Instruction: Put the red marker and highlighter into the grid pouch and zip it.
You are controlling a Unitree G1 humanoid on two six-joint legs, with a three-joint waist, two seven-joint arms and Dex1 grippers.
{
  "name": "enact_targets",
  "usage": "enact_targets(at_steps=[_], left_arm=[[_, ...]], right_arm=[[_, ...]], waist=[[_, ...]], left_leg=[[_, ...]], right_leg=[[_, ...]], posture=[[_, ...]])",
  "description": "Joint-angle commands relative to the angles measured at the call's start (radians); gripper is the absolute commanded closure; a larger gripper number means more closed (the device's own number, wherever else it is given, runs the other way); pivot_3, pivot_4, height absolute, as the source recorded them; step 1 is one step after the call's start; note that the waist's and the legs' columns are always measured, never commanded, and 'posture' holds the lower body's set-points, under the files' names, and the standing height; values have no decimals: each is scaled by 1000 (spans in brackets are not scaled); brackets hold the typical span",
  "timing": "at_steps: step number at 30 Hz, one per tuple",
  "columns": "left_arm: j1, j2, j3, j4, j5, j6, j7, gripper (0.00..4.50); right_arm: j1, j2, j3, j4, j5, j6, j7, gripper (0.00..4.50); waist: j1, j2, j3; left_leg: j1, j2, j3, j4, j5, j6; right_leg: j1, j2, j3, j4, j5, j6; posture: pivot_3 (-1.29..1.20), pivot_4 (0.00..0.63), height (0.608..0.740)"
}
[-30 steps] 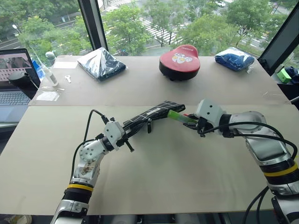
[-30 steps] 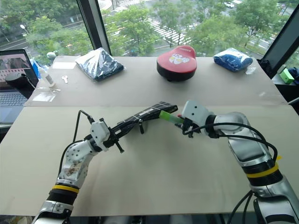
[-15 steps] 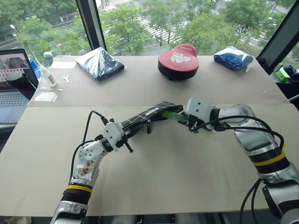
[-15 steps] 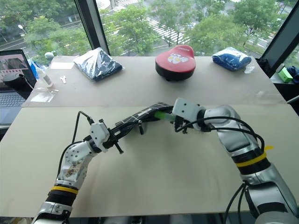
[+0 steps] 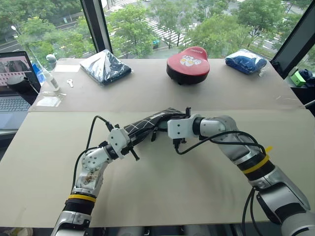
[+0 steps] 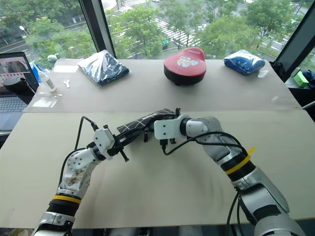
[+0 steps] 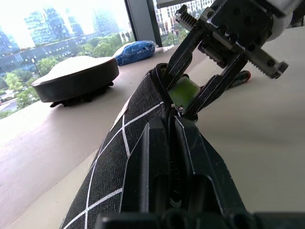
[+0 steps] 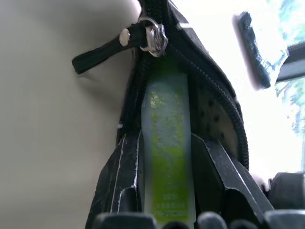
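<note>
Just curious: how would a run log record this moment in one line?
left gripper: clamps black white-grid fabric pouch | right gripper: pushing stubby green plastic highlighter into pouch mouth | zip: open

A high-floor office or robotics test room: a wide beige worktop (image 5: 162,187) stands against floor-to-ceiling windows (image 5: 206,24) with dark frames, looking down on treetops and a street. Beyond the right tool (image 5: 170,120), at the worktop's far edge, lie a red rounded case (image 5: 188,64), a blue bagged bundle (image 5: 245,61) and a dark bagged garment (image 5: 106,66). Well off past the left tool (image 5: 129,140), an open laptop (image 5: 15,81) sits at the worktop's side
</note>
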Motion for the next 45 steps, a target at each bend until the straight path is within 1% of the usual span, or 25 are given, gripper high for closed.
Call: enact_targets(at_steps=[1,4,6,8,10,14,16,18,19,20,21,24,27,32,39,42,45], left_arm=[[-20,-5,8,-34,-15,-11,3,4500],[-17,-5,11,-38,-17,-8,6,4500],[-17,-5,11,-40,-17,-7,7,4500],[-16,-6,11,-42,-17,-6,8,4500],[-16,-6,11,-43,-17,-5,10,4500],[-15,-4,12,-40,-19,-5,9,4500],[-14,-4,13,-38,-19,-6,9,4500],[-14,-4,13,-37,-20,-6,9,4500],[-14,-4,13,-37,-20,-6,9,4500],[-14,-4,12,-36,-20,-6,9,4500],[-15,-4,12,-36,-20,-6,9,4500],[-18,-5,12,-33,-22,-6,8,4500],[-23,-6,12,-28,-21,-6,7,4500],[-25,-9,7,-29,-21,-5,4,4500],[-21,-7,11,-37,-19,-4,8,4500],[-13,-5,12,-47,-19,-3,12,4500],[-6,-3,14,-54,-17,-3,16,4500]], right_arm=[[-28,19,4,65,-47,-143,-67,2341],[-38,37,-17,110,-44,-184,-87,1283],[-37,45,-46,110,11,-149,-41,510],[-41,46,-70,109,30,-124,-27,17],[-59,30,-119,119,62,-109,-17,17],[-71,-9,-268,91,239,-41,53,17],[-49,-43,-354,34,374,109,139,17],[12,-109,-426,-92,578,371,287,17],[39,-137,-452,-143,658,468,339,17],[66,-166,-484,-183,737,570,377,17],[97,-193,-505,-203,773,619,397,17],[167,-229,-517,-193,722,618,353,17],[195,-231,-471,-119,607,554,271,17],[164,-177,-435,20,523,501,196,17],[113,-145,-408,200,451,466,161,17],[92,-138,-399,266,429,509,152,17],[74,-134,-406,306,466,621,206,17]], waist=[[-1,0,0],[-5,0,0],[-7,0,0],[-6,0,0],[-6,0,0],[-5,0,0],[-3,0,0],[3,0,0],[6,0,0],[8,0,0],[6,0,0],[2,0,0],[1,0,0],[5,0,0],[5,0,0],[6,0,0],[4,0,0]], left_leg=[[0,0,0,0,0,0],[0,0,0,-1,0,-1],[0,0,0,-1,1,-1],[0,0,0,-1,1,-1],[0,0,0,-1,0,-1],[0,0,0,-1,1,-1],[0,0,0,-1,0,-1],[0,1,0,-1,0,0],[0,1,-1,-1,0,0],[0,2,-1,-1,0,0],[0,2,-1,-1,0,1],[0,2,-1,-1,-1,2],[0,2,1,-1,-1,2],[0,1,1,-1,-1,1],[0,1,2,-1,0,1],[0,1,2,0,0,1],[0,1,2,0,0,1]], right_leg=[[0,0,0,0,0,0],[0,0,0,0,0,0],[0,0,0,0,0,0],[0,0,0,0,0,0],[0,0,0,0,0,0],[0,0,0,0,0,0],[0,0,0,0,0,0],[0,0,0,0,0,-1],[0,0,0,-1,0,-1],[1,0,0,-1,0,-1],[1,0,0,-1,0,-1],[1,-1,1,-2,0,-1],[0,-2,2,-1,1,-1],[0,-2,2,0,1,-2],[0,-2,2,-1,1,-2],[1,-1,1,-1,1,-2],[1,-1,2,-1,1,-2]], posture=[[0,150,740],[0,150,740],[0,150,740],[0,150,740],[0,150,740],[0,150,740],[0,150,740],[0,150,740],[0,150,740],[0,150,740],[0,150,740],[0,150,740],[0,150,740],[0,150,740],[0,150,740],[0,150,740],[0,150,740]])
